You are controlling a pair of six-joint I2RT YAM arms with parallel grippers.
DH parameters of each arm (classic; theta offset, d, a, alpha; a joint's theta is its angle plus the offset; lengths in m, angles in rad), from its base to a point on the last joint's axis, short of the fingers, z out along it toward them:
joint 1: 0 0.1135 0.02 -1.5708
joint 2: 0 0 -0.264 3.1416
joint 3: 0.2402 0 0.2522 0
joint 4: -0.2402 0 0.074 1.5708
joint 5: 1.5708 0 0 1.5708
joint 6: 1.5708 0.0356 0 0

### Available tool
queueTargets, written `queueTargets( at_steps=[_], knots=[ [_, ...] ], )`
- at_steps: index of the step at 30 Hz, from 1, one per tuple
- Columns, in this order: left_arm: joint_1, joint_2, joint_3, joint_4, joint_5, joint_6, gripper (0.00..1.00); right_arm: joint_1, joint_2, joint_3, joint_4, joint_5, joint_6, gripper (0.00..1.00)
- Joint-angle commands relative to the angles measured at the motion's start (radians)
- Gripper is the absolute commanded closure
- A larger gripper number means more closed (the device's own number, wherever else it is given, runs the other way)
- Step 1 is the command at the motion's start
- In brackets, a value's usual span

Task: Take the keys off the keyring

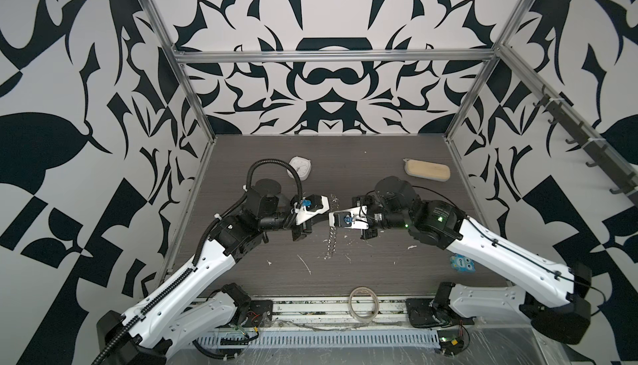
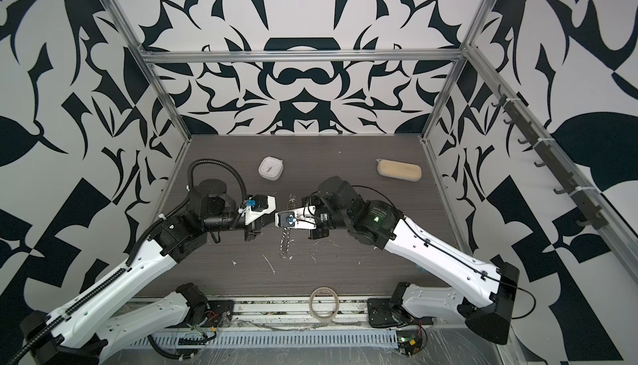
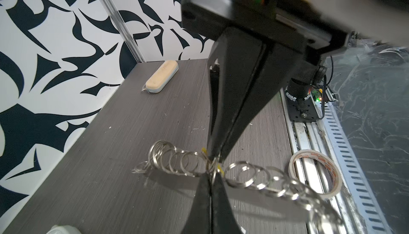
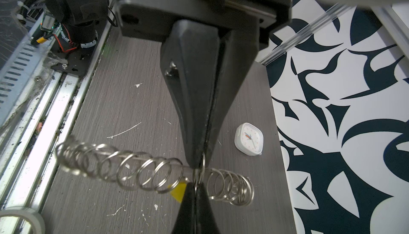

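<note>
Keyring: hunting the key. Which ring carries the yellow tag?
The mid-chain ring pinched by the right gripper; the yellow tag hangs there, by its fingertips. Other rings are bare.

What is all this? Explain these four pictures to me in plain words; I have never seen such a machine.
It is a robot with two arms on a table, each ending in a two-fingered pincer. The two wide pictures look down from overhead, nearly the same view. The two close-ups come from cameras on the wrists. The left pincer and right pincer meet tip to tip, both shut. Together they hold up a ring chain; the right one nips a ring, the left has its fingertips at the rings, and the yellow tag hangs by the right one's. Lying around: a white clock, a tan case and a tape roll.
</note>
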Motion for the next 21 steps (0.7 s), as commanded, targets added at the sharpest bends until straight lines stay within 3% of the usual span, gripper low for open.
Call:
queueTargets(
  at_steps=[1,6,9,12,16,21],
  knots=[
    [-0.003,0.000,0.042,-0.024,-0.003,0.033,1.00,0.008,-0.008,0.060,0.034,-0.018,0.016,1.00],
    [-0.001,-0.053,0.010,0.073,-0.003,0.012,1.00,0.009,-0.027,-0.007,0.081,0.011,0.031,0.98],
    [-0.002,-0.048,0.029,0.067,0.023,-0.012,1.00,0.008,-0.042,-0.049,0.140,0.019,0.049,0.76],
    [-0.002,-0.052,0.030,0.045,0.022,-0.004,1.00,0.007,-0.045,-0.047,0.145,0.033,0.057,0.69],
    [0.000,-0.065,0.015,0.044,0.013,-0.002,1.00,0.007,-0.054,-0.053,0.145,0.051,0.052,0.68],
    [0.000,-0.066,0.016,0.047,0.010,-0.008,1.00,0.006,-0.056,-0.065,0.148,0.052,0.054,0.75]
  ],
)
